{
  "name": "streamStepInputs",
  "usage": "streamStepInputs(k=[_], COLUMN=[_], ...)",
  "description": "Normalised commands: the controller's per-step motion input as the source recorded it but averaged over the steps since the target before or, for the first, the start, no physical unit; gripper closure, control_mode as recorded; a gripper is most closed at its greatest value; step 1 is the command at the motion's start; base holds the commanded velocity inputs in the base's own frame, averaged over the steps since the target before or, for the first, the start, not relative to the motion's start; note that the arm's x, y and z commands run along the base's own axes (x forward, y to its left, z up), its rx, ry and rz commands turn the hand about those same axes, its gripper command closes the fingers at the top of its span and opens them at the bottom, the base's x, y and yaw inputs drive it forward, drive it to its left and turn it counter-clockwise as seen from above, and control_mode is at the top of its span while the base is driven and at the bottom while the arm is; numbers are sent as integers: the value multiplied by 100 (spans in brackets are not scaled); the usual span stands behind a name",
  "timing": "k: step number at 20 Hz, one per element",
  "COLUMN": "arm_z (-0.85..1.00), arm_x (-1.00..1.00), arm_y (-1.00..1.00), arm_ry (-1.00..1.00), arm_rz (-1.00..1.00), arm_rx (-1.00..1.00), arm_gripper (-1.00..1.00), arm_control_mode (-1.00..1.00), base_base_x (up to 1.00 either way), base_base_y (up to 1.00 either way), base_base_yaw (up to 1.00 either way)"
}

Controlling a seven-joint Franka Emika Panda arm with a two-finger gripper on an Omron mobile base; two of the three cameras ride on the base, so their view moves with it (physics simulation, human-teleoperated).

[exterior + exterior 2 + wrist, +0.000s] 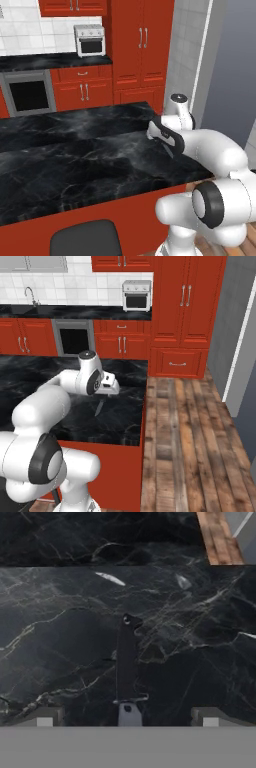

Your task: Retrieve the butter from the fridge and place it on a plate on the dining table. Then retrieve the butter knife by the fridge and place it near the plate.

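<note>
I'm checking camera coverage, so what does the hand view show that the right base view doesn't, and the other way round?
Hand view adds: the gripper seen from behind, its two grey tips wide apart, with the knife's light grey near end between them in the picture.

Right base view adds: the white robot arm, the red wooden cabinets, the small white toaster oven on the back counter, and the built-in grey oven.

Both: the slim dark butter knife lying flat on the black, white-veined marble table top, and the brown wooden plank floor.
</note>
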Motion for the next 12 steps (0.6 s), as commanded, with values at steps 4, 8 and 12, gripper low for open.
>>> streamStepInputs(k=[4,8,12], arm_z=[-12,-8,-8], arm_x=[11,28,26], arm_y=[0,0,0], arm_ry=[0,0,0], arm_rz=[0,0,0], arm_rx=[0,0,0], arm_gripper=[-100,-100,-100], arm_control_mode=[-100,-100,-100], base_base_x=[0,0,0], base_base_y=[0,0,0], base_base_yaw=[0,0,0])
